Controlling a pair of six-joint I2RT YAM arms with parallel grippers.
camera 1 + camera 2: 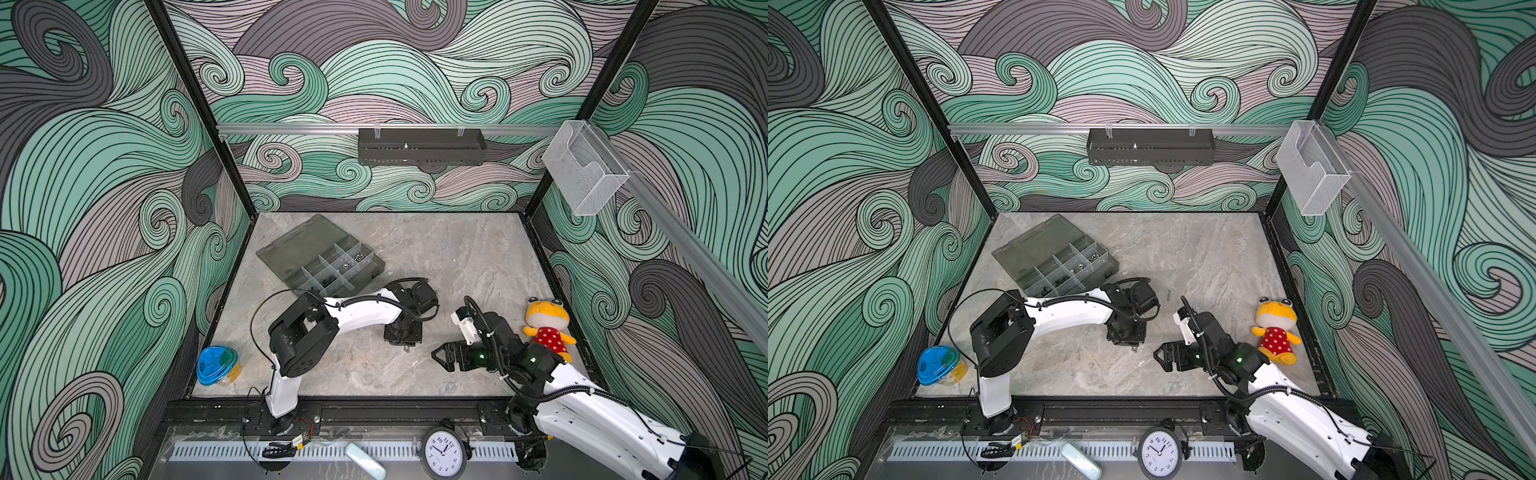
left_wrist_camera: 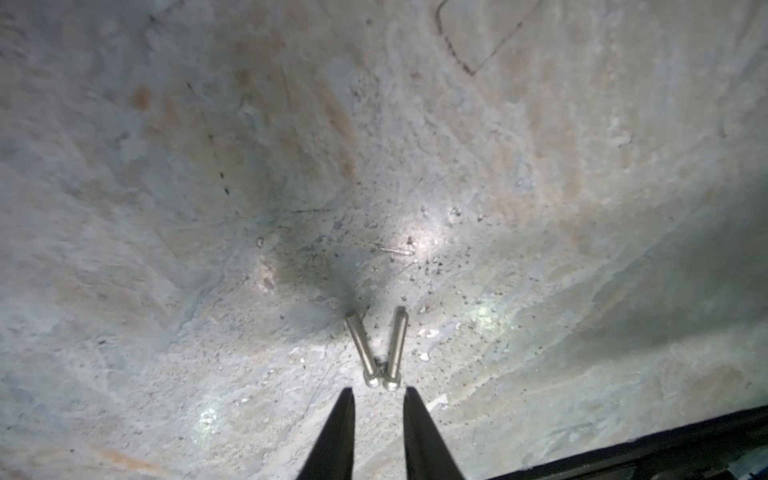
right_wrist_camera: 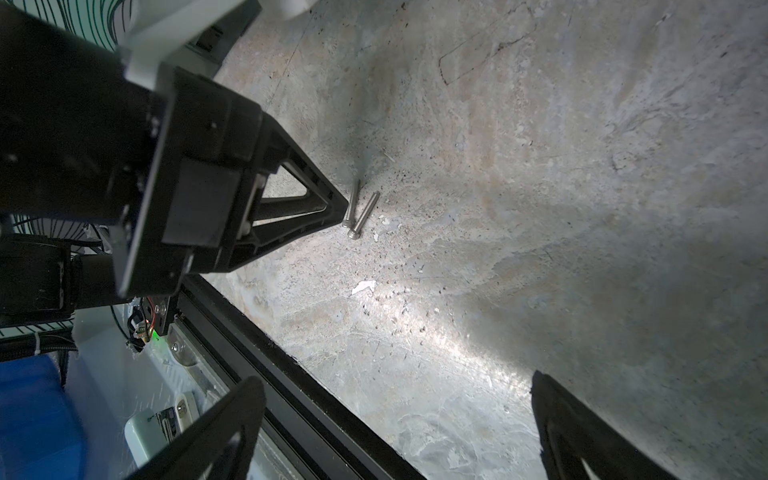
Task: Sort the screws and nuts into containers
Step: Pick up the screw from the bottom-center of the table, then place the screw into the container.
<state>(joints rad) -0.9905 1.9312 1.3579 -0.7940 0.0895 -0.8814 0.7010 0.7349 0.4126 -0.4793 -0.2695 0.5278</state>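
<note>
While the left claw (image 2: pixel 379 392) points down at the stone-patterned tabletop (image 1: pixel 457 257), its two black fingertips stand slightly parted with bare surface showing between them, so it grasps nothing. Just ahead of those tips lie two thin silver screws (image 2: pixel 362 347), flat on the tabletop in a V, their heads touching each other nearest the claw and their shafts spreading away. The right wrist view shows the same pair (image 3: pixel 358 210) from the side, with the left claw's point (image 3: pixel 343 208) right beside the nearer head. The right claw (image 3: pixel 397 377) hangs released, jaws spread wide and empty, near the left claw and aimed towards it in both top views (image 1: pixel 438 358). Well apart from the screws, towards the rear left of the tabletop, the smoky organiser box (image 1: pixel 291 249) lies with its lid folded open, and several of its divided compartments hold small dark and shiny fasteners (image 1: pixel 357 257), too small to sort by kind. Between the two arms, in a top view, sits a thin dark mark in the stone pattern (image 1: pixel 1168 294). A blue-lidded tub (image 1: pixel 216 365) stands at the front left corner, a yellow plush toy in a red spotted dress (image 1: pixel 547 328) lies beside the right arm, and a round clock (image 1: pixel 444 453) rests on the front rail.
</note>
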